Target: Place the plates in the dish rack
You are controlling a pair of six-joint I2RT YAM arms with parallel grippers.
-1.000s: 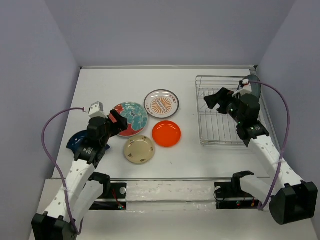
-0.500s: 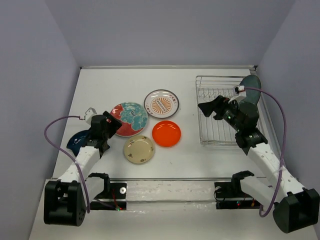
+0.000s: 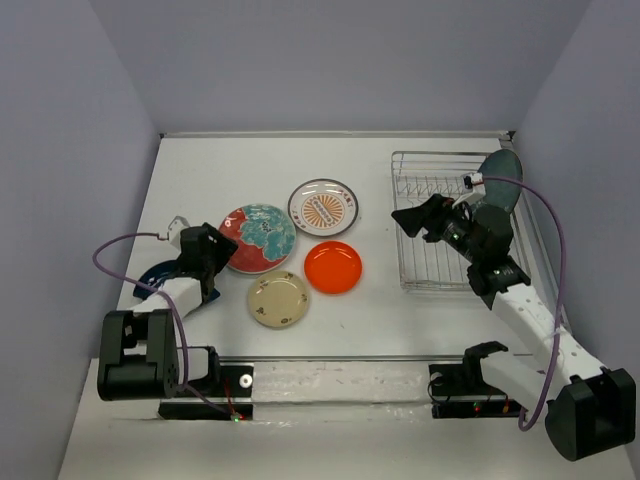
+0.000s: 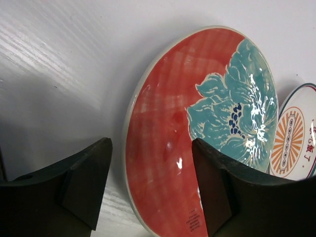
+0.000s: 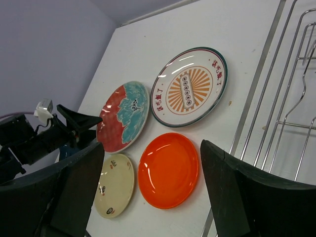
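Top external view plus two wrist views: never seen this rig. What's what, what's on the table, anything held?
Two robot arms at the table's near edge. The top view looks down from behind them; each wrist view looks out between that arm's fingers. Flat on the table: floral plate, sunburst plate, orange plate, cream plate, and a dark blue plate partly under the left arm. A dark teal-grey plate stands in the dish rack. Left gripper is open at the floral plate's edge; right gripper is open near the rack. Nothing is held.
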